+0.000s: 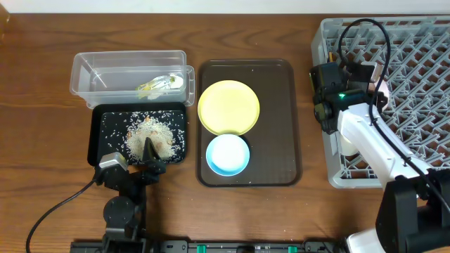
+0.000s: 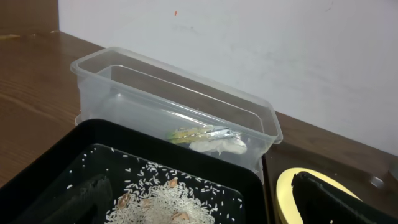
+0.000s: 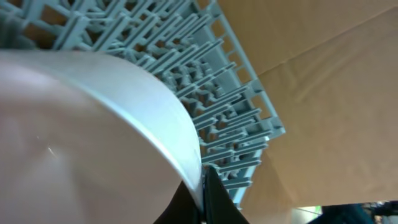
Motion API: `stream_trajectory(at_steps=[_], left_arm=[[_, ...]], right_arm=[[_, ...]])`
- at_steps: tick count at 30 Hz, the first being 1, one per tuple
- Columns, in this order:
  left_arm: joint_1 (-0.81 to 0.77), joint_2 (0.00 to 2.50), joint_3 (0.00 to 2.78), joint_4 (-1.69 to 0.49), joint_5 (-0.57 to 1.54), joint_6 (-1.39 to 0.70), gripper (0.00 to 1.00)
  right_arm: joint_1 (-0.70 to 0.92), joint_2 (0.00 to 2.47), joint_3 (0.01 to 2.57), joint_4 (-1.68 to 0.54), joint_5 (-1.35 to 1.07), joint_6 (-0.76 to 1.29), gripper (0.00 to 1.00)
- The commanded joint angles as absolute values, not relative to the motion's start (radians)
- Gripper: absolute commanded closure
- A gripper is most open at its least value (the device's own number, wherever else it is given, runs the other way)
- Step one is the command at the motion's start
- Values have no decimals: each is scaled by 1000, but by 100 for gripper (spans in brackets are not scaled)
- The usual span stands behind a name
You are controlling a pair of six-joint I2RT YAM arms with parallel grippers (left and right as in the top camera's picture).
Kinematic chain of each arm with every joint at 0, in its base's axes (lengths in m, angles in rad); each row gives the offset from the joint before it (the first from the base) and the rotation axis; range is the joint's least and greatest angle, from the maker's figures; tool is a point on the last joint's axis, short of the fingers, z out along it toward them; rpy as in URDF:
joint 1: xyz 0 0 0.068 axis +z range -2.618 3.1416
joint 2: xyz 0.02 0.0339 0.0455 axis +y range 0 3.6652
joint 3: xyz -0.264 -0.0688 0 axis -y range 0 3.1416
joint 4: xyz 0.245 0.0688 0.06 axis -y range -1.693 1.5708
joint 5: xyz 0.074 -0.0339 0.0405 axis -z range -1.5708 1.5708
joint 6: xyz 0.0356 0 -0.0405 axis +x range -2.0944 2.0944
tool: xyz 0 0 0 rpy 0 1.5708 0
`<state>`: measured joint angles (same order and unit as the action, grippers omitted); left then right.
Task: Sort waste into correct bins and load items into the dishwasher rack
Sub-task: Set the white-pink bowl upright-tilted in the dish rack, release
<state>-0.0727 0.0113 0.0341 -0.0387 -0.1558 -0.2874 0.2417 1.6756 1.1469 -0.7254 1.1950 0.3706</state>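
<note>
My left gripper (image 1: 150, 150) (image 2: 205, 214) is open and empty, well above the rice scraps (image 1: 148, 132) (image 2: 165, 199) in the black tray (image 1: 98, 133) (image 2: 56, 168). The green-and-yellow wrapper (image 1: 156, 85) (image 2: 194, 132) lies in the clear tub (image 1: 84, 70) (image 2: 124, 93). The yellow plate (image 1: 228, 105) (image 2: 283, 186) and the light-blue bowl (image 1: 228, 154) sit on the brown tray. My right gripper (image 1: 330, 125) (image 3: 202, 186) is shut on the rim of the white-pink bowl (image 1: 346, 146) (image 3: 93, 137) at the left edge of the grey rack (image 1: 415, 63) (image 3: 205, 74). The cup and chopsticks are partly in view.
The brown serving tray (image 1: 285, 119) lies between the bins and the rack. The black tray touches the front of the clear tub. A black cable (image 1: 49, 211) runs across the table at the front left.
</note>
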Motion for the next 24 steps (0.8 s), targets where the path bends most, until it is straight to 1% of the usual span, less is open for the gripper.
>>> stream_trajectory(at_steps=[1, 3, 7, 10, 19, 21, 24], left_arm=[[-66, 10, 4, -55, -157, -278, 5], [-66, 10, 4, -55, -157, -278, 5], [-66, 10, 4, -55, -157, -278, 5], [-66, 10, 4, -55, -157, -278, 5], [-66, 10, 4, -55, -157, -278, 5], [-66, 10, 4, -55, -157, -278, 5], [-66, 10, 4, -55, -157, -278, 5]], right_arm=[[253, 1696, 1154, -704, 1319, 358, 99], [241, 1696, 1154, -677, 1326, 339, 99], [217, 1697, 1154, -645, 1264, 297, 99], [213, 1697, 1152, -646, 1210, 294, 99], [205, 1702, 1150, -656, 1192, 271, 98], [205, 1702, 1150, -638, 1234, 249, 99], [192, 1702, 1150, -545, 1319, 141, 99]])
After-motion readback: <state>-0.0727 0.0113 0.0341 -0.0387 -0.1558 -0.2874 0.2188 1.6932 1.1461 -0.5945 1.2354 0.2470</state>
